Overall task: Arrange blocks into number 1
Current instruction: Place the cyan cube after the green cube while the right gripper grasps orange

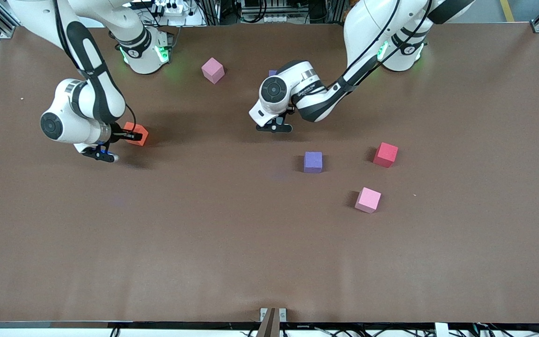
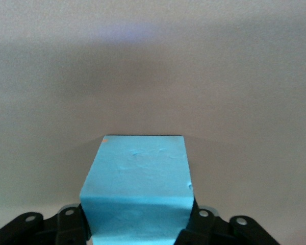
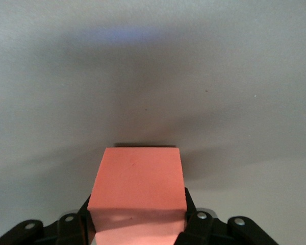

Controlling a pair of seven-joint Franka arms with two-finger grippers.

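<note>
My right gripper [image 1: 131, 136] is shut on the orange block [image 1: 137, 133], low at the table toward the right arm's end; in the right wrist view the orange block [image 3: 137, 186] fills the gap of the gripper [image 3: 137, 227]. My left gripper [image 1: 276, 125] hangs low over the middle of the table. Its wrist view shows the gripper [image 2: 137, 227] shut on the light blue block [image 2: 137, 184], which the hand hides in the front view. One purple block [image 1: 313, 162] lies nearer the front camera than the left gripper. A corner of the other purple block [image 1: 273, 73] peeks out above the left wrist. No green block is in view.
A pink cube [image 1: 213, 70] lies near the arms' bases. A red cube [image 1: 385, 155] sits beside the purple block toward the left arm's end, and a second pink cube [image 1: 368, 200] lies nearer the front camera than it. The brown table [image 1: 204, 243] stretches wide toward the front camera.
</note>
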